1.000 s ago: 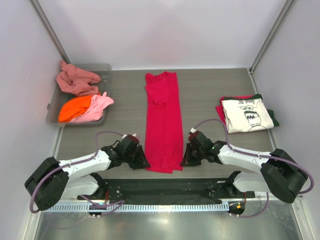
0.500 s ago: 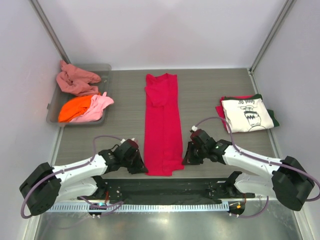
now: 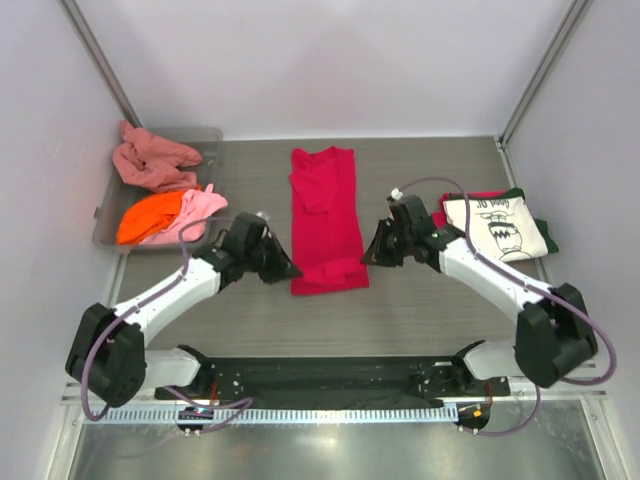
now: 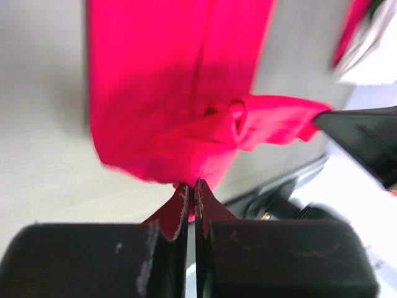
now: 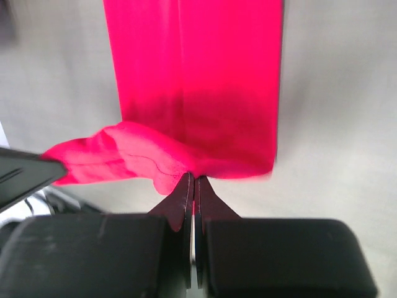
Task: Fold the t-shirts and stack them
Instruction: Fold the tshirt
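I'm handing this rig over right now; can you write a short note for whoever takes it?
Left hand: shut on the red t-shirt's near hem corner.
Right hand: shut on the other corner.
Hem lifted, doubled partway over the shirt, mid-table.
Done: folded stack at right, cream t-shirt on top.
To do: finish this fold, stack it; then the salmon-pink t-shirt, orange t-shirt and light pink t-shirt at the bin.

We're up high behind the near edge, looking down across the whole table [image 3: 420, 310] (a wide, distant look). Both wrist cameras sit very close, angled down from either side at the near end of one crimson t-shirt [image 3: 325, 215], which the top view shares.
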You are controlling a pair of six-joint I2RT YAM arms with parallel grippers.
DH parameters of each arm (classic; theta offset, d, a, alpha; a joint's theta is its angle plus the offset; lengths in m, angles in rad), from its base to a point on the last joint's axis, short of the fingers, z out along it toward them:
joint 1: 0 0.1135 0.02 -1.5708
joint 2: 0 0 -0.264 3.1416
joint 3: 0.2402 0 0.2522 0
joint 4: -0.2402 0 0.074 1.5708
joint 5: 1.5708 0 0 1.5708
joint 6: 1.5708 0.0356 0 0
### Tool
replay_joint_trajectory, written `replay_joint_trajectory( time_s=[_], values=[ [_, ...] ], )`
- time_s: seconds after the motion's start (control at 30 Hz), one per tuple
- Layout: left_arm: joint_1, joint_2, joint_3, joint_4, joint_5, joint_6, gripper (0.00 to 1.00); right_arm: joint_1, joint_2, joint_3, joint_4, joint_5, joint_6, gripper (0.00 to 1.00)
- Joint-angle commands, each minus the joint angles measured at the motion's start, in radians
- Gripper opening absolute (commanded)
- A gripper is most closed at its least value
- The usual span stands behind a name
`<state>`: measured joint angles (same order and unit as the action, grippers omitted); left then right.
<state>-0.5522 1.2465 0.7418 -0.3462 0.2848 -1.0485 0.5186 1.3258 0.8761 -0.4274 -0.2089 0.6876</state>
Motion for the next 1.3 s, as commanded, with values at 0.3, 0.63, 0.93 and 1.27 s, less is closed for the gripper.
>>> replay_joint_trajectory(
  time_s=[0.3,0.63,0.93,1.27],
  values=[
    [0.196,0.395,0.393,0.110,0.015,0.082,0.00,-0.181,0.429,0.451,0.038,-0.086,-0.108,0.01],
    [0.238,0.614,0.590,0.130,0.033,0.067,0.00,-0.223,0.616,0.658,0.041,-0.132,-0.109,0.01],
    [0.279,0.725,0.725,0.115,0.077,0.100,0.67,-0.247,0.716,0.747,0.045,-0.126,-0.111,0.69],
    [0.239,0.377,0.242,0.148,-0.015,0.177,0.90,-0.246,0.310,0.177,0.197,-0.145,-0.122,0.68]
  ],
)
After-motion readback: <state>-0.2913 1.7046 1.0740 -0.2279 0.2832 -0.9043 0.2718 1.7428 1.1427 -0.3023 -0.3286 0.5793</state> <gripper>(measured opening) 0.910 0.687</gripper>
